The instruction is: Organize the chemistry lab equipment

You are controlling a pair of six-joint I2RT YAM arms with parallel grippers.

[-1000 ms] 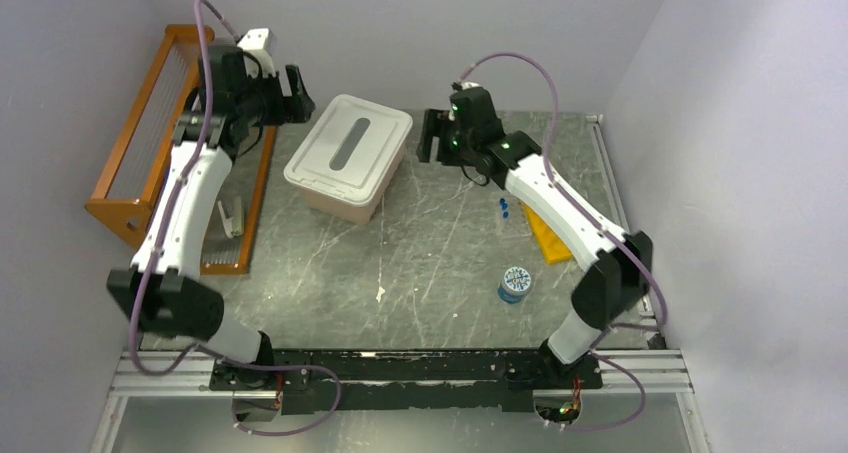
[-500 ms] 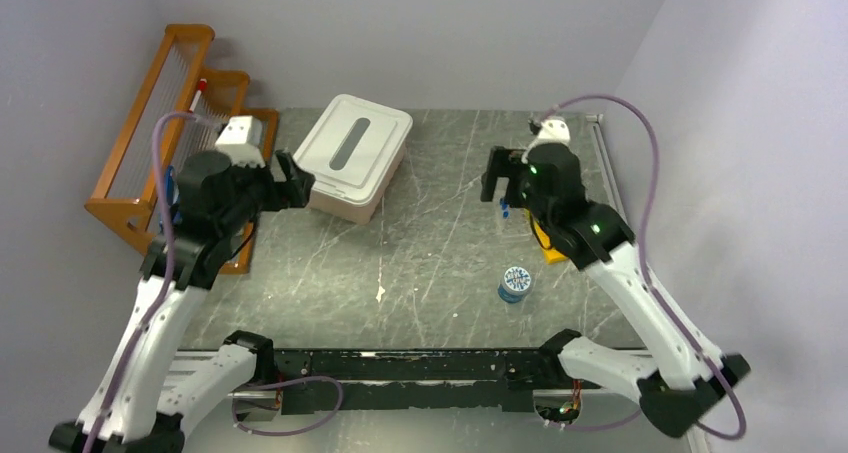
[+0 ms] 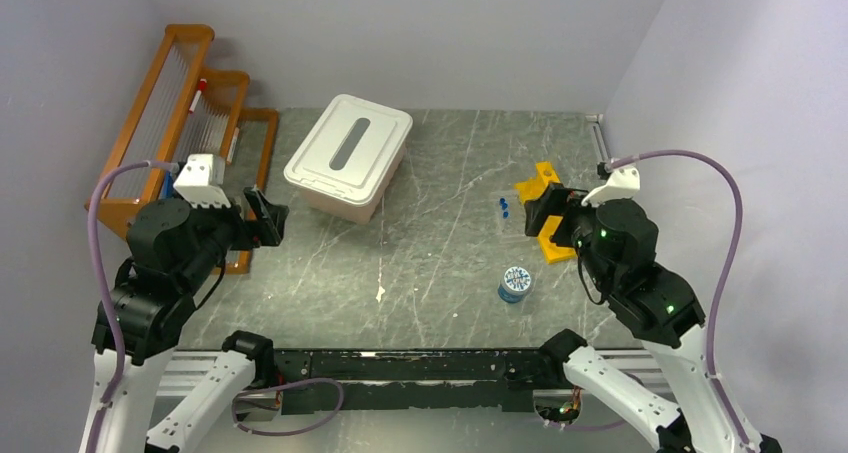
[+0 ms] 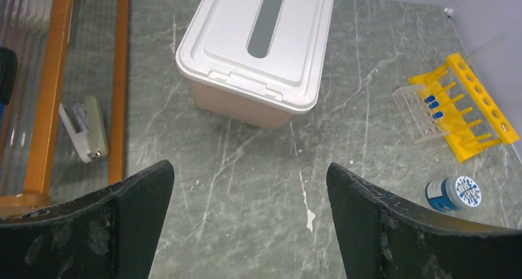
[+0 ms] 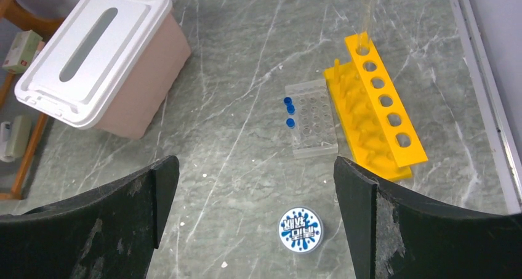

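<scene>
A yellow tube rack (image 5: 378, 106) lies at the right of the table, also in the top view (image 3: 545, 183) and the left wrist view (image 4: 468, 109). A clear vial tray (image 5: 313, 116) lies against it, with tiny blue-capped vials (image 5: 288, 111) at its left edge. My left gripper (image 3: 265, 216) is open and empty, high above the table's left side. My right gripper (image 3: 540, 213) is open and empty, high over the yellow rack, partly hiding it. The tripod ring, rubber tube, gauze, wire triangle and blue hexagonal piece are out of view.
A pink tub with a white lid (image 3: 350, 153) stands at the back centre. An orange wooden rack (image 3: 170, 123) runs along the left wall, with a small grey-green stapler-like item (image 4: 86, 131) on its base. A round blue jar (image 5: 300, 228) sits at the front right.
Both arms have pulled back toward the near edge and the right one has risen. The left gripper left the orange rack's far end. The right gripper moved from beside the tub to over the yellow rack.
</scene>
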